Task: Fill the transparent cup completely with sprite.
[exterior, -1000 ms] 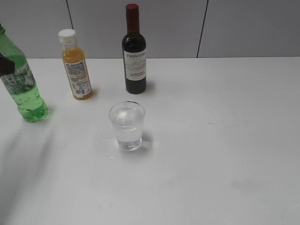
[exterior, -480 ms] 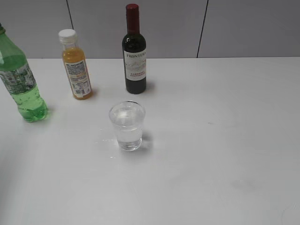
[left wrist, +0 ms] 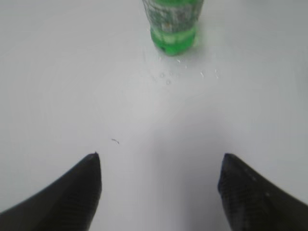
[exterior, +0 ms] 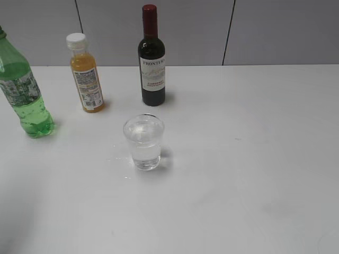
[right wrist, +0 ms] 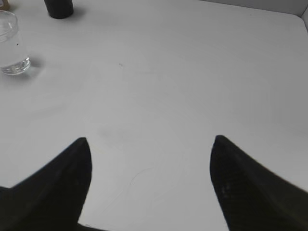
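Two end effectors, yours to read: left end effector (left wrist: 159,185) gapes wide, clear of the upright sprite (exterior: 24,95) bottle at the desk's (exterior: 254,169) left. Centre, the transparent cup (exterior: 143,142) stands nearly brimful, so pouring looks finished. Right end effector (right wrist: 151,180) hangs wide and empty, parked clear.

Left gripper (left wrist: 159,166) hovering, jaws spread wide, gripping nothing. Right gripper (right wrist: 149,149) likewise hovering, jaws wide apart, empty. Neither arm showing in exterior view.
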Action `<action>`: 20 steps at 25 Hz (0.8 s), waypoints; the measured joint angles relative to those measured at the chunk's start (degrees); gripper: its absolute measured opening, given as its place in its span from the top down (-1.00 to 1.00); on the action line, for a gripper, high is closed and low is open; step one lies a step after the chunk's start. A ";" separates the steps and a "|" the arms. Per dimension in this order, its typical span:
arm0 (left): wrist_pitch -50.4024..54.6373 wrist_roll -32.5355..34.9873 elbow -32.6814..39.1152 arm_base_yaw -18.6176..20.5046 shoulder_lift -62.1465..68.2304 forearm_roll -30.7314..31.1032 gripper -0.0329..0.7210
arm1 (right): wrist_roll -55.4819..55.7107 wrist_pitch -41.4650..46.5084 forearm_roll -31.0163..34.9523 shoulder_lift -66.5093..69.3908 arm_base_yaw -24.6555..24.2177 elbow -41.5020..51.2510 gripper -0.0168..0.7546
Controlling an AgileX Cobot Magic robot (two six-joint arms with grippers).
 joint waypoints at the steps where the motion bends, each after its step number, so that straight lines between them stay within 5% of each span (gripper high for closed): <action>1: -0.14 0.00 1.84 -0.07 -1.33 -0.20 -0.64 | 0.00 0.00 0.00 0.00 0.00 0.00 -0.55; 20: -0.64 -0.92 24.32 0.17 -35.24 -2.35 -0.64 | 0.00 0.00 0.05 0.00 0.00 0.00 -0.55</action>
